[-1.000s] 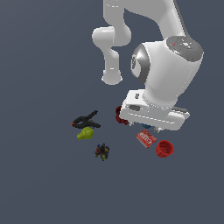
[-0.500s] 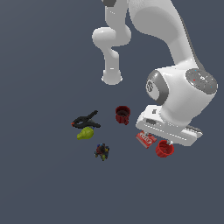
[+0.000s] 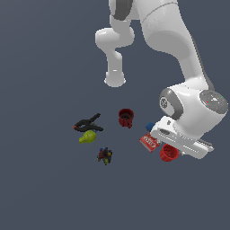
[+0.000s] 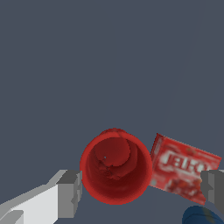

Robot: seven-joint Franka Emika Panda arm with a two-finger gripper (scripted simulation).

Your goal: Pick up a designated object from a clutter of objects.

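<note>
The designated object, a bright red ribbed cup [image 4: 116, 168], stands upright with its mouth facing the wrist camera. My gripper [image 4: 141, 190] is open above it. One grey finger [image 4: 69, 192] is close beside the cup's rim, and the other finger [image 4: 213, 186] hangs over the far end of the red box [image 4: 186, 168]. In the exterior view the cup [image 3: 169, 153] peeks out from under the white hand [image 3: 182, 141], which hides the fingertips. The rest of the clutter of objects lies to the exterior view's left of it.
The red box [image 3: 148, 142] lies right next to the cup, with the blue ball [image 3: 149, 126] just behind it. Farther to the exterior view's left are a dark red mug [image 3: 126, 117], a black clamp [image 3: 88, 124], a yellow-green pear [image 3: 87, 137] and a bead cluster [image 3: 105, 155].
The hand has travelled toward the exterior view's right and come down over the red cup. The dark red mug, partly hidden before, now shows in full.
</note>
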